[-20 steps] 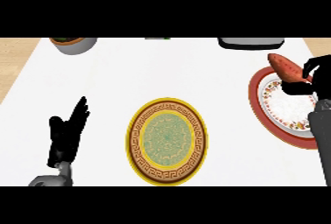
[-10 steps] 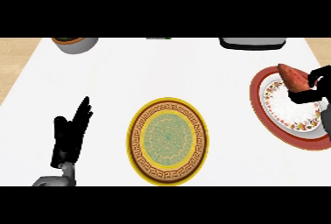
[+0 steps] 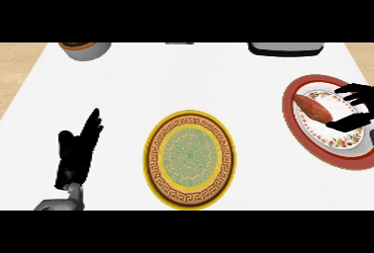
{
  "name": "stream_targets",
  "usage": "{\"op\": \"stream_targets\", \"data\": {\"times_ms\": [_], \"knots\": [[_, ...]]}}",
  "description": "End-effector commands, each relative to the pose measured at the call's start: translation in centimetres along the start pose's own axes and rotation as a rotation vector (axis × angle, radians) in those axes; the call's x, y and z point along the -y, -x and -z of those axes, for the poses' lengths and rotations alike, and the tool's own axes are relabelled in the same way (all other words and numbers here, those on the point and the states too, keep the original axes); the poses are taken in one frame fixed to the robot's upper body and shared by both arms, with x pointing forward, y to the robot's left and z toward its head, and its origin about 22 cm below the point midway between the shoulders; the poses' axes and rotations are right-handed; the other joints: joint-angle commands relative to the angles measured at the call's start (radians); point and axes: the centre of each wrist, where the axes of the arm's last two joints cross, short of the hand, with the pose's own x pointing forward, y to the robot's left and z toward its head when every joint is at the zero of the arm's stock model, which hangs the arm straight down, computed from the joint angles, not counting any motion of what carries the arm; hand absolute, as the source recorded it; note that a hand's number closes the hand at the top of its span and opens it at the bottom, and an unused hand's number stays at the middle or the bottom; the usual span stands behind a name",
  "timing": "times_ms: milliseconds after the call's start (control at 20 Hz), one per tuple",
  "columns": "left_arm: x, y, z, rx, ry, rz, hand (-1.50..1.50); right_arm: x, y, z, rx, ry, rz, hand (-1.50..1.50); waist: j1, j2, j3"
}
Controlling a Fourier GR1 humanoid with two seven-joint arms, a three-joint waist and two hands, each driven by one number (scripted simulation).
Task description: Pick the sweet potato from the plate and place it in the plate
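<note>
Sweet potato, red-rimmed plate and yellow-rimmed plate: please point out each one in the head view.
sweet potato point(image 3: 312, 108), head view, on its orange middle.
red-rimmed plate point(image 3: 295, 96), head view, on the red rim at its left side.
yellow-rimmed plate point(image 3: 190, 118), head view, on its patterned top rim.

A kitchen, by the look of it: a white worktop point(image 3: 219, 74) is set with tableware, a gold-rimmed patterned plate point(image 3: 190, 158) at its middle and a red-rimmed floral plate point(image 3: 310, 133) at the right edge. A grey bowl point(image 3: 85, 49) and a dark tray-like item point(image 3: 285, 48) sit along the far side, with wood-toned flooring point(image 3: 18, 64) beyond.
</note>
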Motion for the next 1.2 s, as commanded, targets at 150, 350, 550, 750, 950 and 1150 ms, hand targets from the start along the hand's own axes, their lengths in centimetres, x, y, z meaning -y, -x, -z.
{"op": "stream_targets", "data": {"times_ms": [150,350,550,750,950,1150], "knots": [[0.4,0.2,-0.2,-0.013,-0.010,-0.005,0.00,0.3,-0.9,0.2,0.247,0.166,0.394,-1.50,-0.013,-0.006,0.002],[-0.6,1.1,0.0,-0.012,-0.014,0.009,0.00,3.8,2.4,-0.5,0.278,0.241,0.650,-1.50,-0.028,-0.007,0.000],[-1.1,0.5,-0.9,0.004,-0.008,-0.015,0.00,3.1,5.9,-1.8,0.272,0.189,0.731,-1.50,-0.012,-0.005,0.000],[-0.7,0.4,0.6,0.003,0.004,-0.008,0.00,2.8,9.6,-3.4,0.292,0.152,0.751,-1.50,-0.011,-0.001,0.000],[-0.5,0.6,0.8,-0.010,-0.007,0.008,0.00,2.9,10.3,-3.4,0.347,0.176,0.789,-1.50,-0.003,0.001,0.000],[-0.6,-0.5,-1.2,-0.006,-0.002,-0.008,0.00,-1.8,8.0,-2.9,0.370,0.166,0.768,-1.50,-0.005,-0.004,0.000]]}}
